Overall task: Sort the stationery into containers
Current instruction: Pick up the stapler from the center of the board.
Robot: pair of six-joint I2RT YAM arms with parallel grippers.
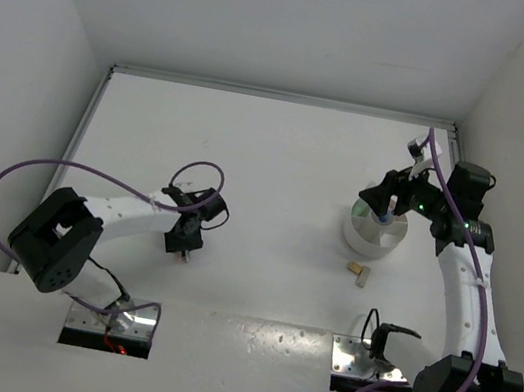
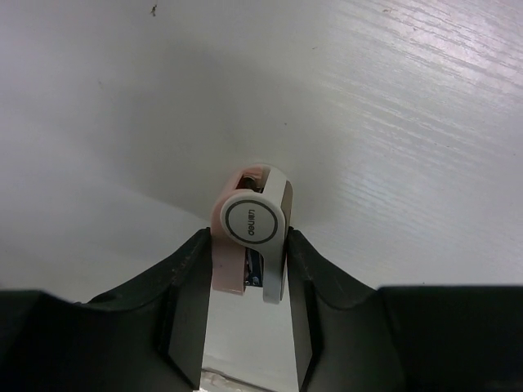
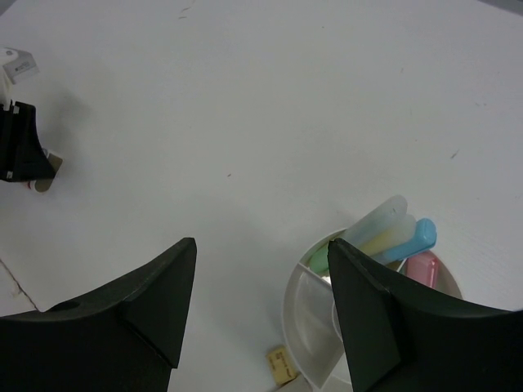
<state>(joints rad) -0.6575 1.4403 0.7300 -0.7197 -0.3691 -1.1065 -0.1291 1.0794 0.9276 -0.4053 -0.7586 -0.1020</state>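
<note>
Pink-and-white piece [image 2: 249,219] clamped in the left end effector [image 2: 248,253] over the bench [image 1: 289,160], well apart from the tub [image 3: 288,306] (pastel sticks [image 3: 384,233] inside), over which the right end effector [image 3: 260,253] hangs spread and empty. Next move, likely: carry the piece across to a free compartment.

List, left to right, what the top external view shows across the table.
In order: left arm's elbow → left claw, shut on a pink-and-white piece → white tub → right arm's base. Left out: the tan block and right claw, which overlap the tub's span.
</note>
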